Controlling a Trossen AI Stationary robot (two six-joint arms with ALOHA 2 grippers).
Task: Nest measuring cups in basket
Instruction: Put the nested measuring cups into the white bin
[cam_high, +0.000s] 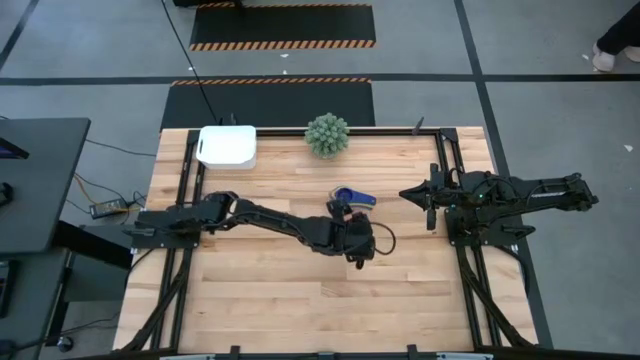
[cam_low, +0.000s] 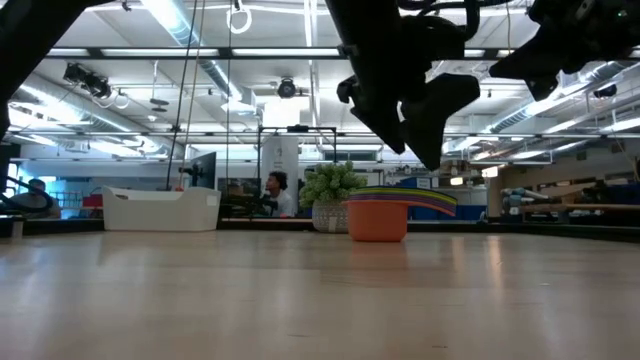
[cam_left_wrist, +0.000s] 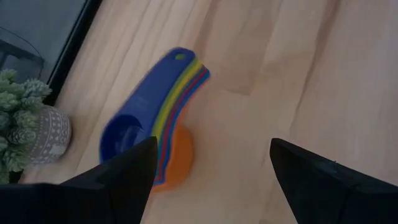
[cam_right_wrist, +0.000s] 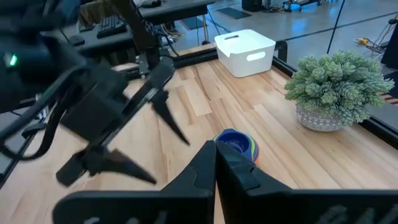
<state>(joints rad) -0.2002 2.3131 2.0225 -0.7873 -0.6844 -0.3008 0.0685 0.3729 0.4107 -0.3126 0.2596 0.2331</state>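
Bare wooden desk (cam_high: 260, 300) fills the near part of the scene, with nothing standing on it there. At the far left of the desk sits the white basket (cam_high: 227, 147), square with rounded corners, close to the far edge; the low view shows it standing level. From the left side the left arm reaches across toward the middle, and its left pincer (cam_high: 352, 232) hangs over the boards with its two dark fingers (cam_left_wrist: 118, 180) spread well apart and holding nothing; the wrist view shows plain wood between them. Just beyond that pincer, on the far side, lie the measuring cups (cam_high: 353, 198), already stacked one inside another: blue on top, then yellow, green and red edges, with the orange one at the bottom resting on the desk, their flat handles fanned together. They sit near the middle of the desk, well apart from the basket. Behind them at the far edge stands a green spiky plant (cam_high: 327, 134) in a pale pot. Over at the right, the right pincer (cam_high: 428, 196) waits above the desk, pointing toward the cups; its fingers look pressed together, though the view is poor.
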